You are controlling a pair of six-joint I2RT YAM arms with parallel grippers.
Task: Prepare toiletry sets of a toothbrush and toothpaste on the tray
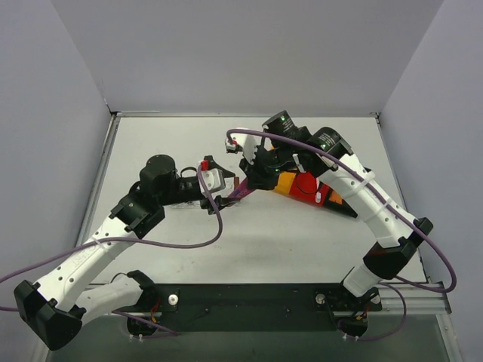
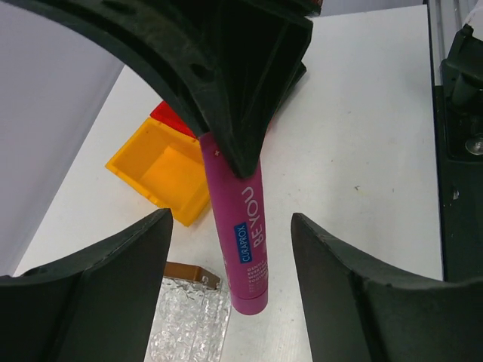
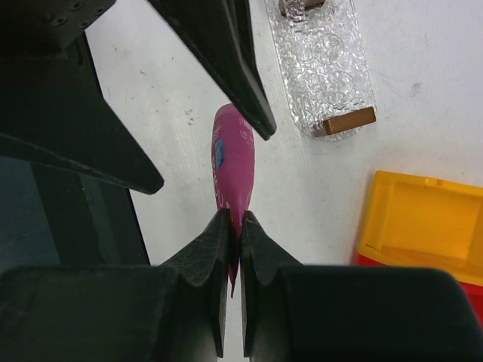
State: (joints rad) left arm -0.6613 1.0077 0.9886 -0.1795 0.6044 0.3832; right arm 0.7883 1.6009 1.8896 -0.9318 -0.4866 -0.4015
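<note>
The pink-magenta toothpaste [image 2: 245, 241] hangs above the table, with my right gripper [image 3: 235, 219] shut on its flat crimped end. In the right wrist view the toothpaste [image 3: 234, 162] points away from the jaws toward the left arm. My left gripper [image 2: 230, 219] is open, one finger on each side of the tube's cap end with a gap on both sides. From above, the two grippers meet at mid-table around the toothpaste [image 1: 240, 190]. The clear tray [image 2: 189, 324] with its brown end block lies just beside and below the tube, and shows again as the tray [image 3: 324, 60]. The toothbrush is out of view.
An orange bin [image 2: 162, 170] stands open on the table behind the tube, with a red bin [image 2: 170, 117] at its far side. Both bins [image 1: 298, 185] sit under the right arm in the top view. Grey walls close in the table on three sides.
</note>
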